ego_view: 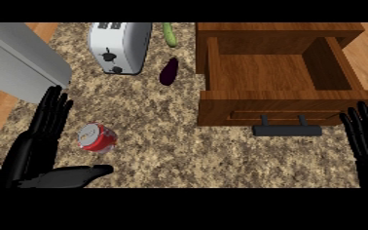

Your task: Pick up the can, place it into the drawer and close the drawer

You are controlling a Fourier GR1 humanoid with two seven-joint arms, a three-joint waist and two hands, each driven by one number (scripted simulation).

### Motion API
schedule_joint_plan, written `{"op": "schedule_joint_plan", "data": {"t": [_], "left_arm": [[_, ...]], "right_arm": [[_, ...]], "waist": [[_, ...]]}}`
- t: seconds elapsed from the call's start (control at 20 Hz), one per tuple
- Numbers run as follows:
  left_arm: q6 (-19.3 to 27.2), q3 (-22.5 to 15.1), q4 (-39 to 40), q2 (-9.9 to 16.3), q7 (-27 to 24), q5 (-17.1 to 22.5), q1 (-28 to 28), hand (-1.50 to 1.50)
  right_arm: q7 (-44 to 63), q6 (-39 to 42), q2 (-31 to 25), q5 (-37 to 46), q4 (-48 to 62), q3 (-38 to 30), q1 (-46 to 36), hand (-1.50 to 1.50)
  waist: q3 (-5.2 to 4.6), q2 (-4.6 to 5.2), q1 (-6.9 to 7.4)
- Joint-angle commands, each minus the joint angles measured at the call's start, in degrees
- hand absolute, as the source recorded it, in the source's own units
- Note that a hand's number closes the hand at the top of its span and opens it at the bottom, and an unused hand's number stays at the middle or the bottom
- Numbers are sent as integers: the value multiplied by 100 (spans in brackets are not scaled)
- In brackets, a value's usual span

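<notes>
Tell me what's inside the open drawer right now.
The drawer shows only its bare wooden floor; nothing lies in the visible part. Its back end is hidden under the cabinet top, so I cannot check there. The can sits out on the counter, beside the open left hand.

A kitchen: granite counter point(215, 151) with toaster point(119, 46), eggplant point(168, 71) and wooden drawer point(273, 105)

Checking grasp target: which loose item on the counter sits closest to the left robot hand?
The red can, right beside the open left robot hand. The eggplant and cucumber lie farther back, near the toaster.
</notes>
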Motion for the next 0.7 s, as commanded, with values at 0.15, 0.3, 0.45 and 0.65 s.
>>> {"op": "schedule_joint_plan", "data": {"t": [0.15, 0.3, 0.45, 0.65], "left_arm": [[57, 26, 754, -181, -724, -182, 160, -150], [-98, 4, 561, -136, -1190, -237, 789, -150], [33, 135, 1089, -148, -1151, -222, 201, -150], [-233, 525, 1937, 84, -1831, -22, 109, -150]], "right_arm": [[19, 160, -86, -255, 88, -356, -156, -150], [91, -76, 69, 209, 238, -34, -459, -150], [-251, 163, 68, 54, 537, -237, -325, -150], [-57, 294, 174, -1, -102, -110, 186, -150]], "waist": [[0, 1, 0], [-1, -1, 40], [1, 0, 11], [-1, 0, -13]]}}
